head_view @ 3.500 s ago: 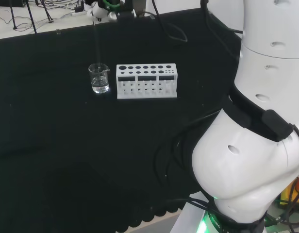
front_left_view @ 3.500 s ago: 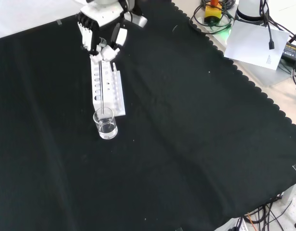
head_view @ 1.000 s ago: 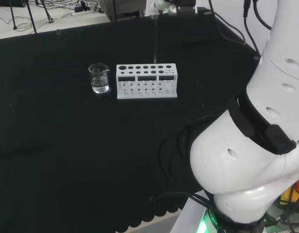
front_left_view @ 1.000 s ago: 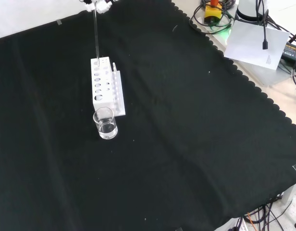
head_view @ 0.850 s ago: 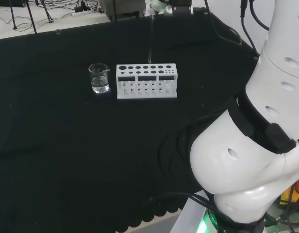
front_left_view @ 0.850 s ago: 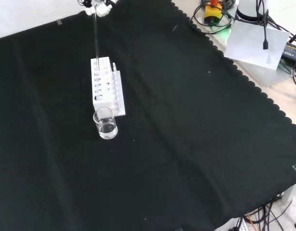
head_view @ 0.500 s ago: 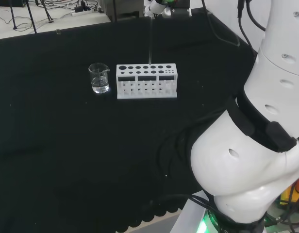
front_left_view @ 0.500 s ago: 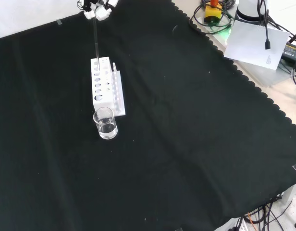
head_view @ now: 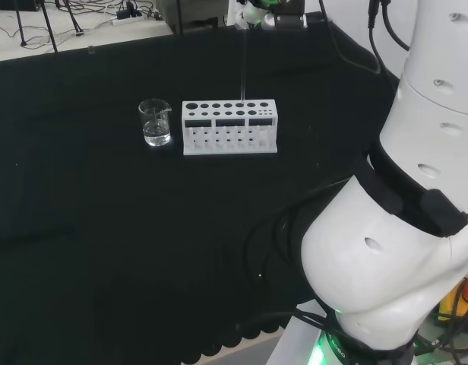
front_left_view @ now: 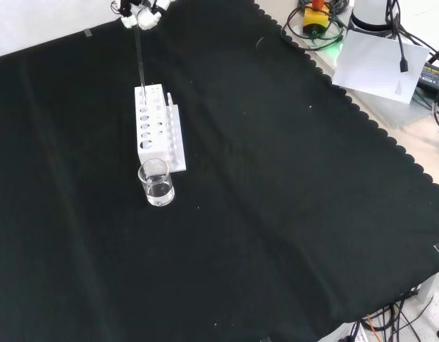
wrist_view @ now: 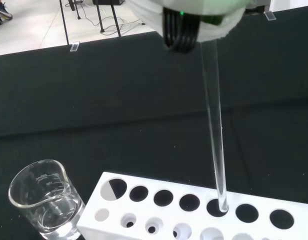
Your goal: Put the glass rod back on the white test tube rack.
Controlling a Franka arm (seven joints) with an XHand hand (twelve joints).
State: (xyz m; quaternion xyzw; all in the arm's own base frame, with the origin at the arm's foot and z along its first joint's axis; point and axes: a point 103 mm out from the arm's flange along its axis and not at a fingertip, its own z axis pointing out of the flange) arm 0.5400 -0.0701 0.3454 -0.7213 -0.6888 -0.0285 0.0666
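The hand [front_left_view: 141, 16] is pinching the glass rod [wrist_view: 214, 135] upright, and it's been carried over from the beaker [head_view: 156, 123] (still holding liquid). Its tip is now entering a hole in the white test tube rack [head_view: 229, 127], so lowering looks next.

Clear glass rod [wrist_view: 214, 125] & beaker [wrist_view: 44, 200], matt white plastic rack [wrist_view: 194, 210], black cloth [front_left_view: 276, 214].

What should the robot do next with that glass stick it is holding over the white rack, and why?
Probably lower it straight down. The wrist view shows the glass rod's tip right at a hole in the white rack, and the hand holds the rod's top, so it looks lined up but not yet seated.
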